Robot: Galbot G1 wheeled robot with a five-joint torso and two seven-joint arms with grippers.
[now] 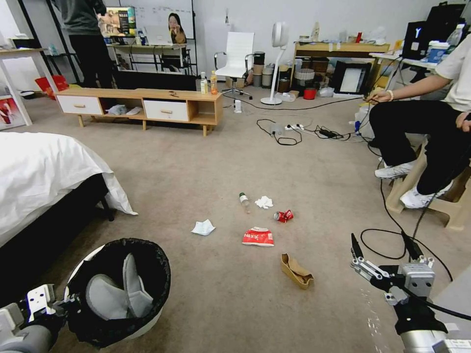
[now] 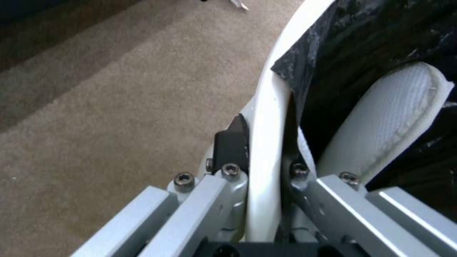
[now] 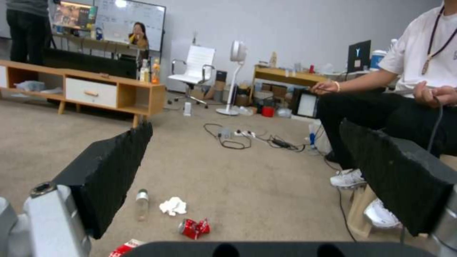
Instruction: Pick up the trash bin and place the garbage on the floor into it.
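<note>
At far left the bed [image 1: 34, 171] is edging open carpet [image 1: 206, 294]. My left gripper [image 2: 266, 160] is clamping the trash bin [image 1: 120, 289] by its white rim, low left. Ahead, tissue [image 1: 202, 227], bottle [image 1: 244, 201], snack packet [image 1: 258, 237], can [image 1: 283, 215] and cardboard [image 1: 296, 270] are lying well beyond my right gripper [image 1: 382, 247], which is hovering with jaws spread.

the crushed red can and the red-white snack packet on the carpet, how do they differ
The crushed red can is a small, dented metal lump, while the snack packet is a wider, flat pouch. The can is red nearly all over; the packet is red with a white band along its top. The can lies farther from the robot, the packet nearer. Both lie loose on the carpet, untouched by either tool.
</note>
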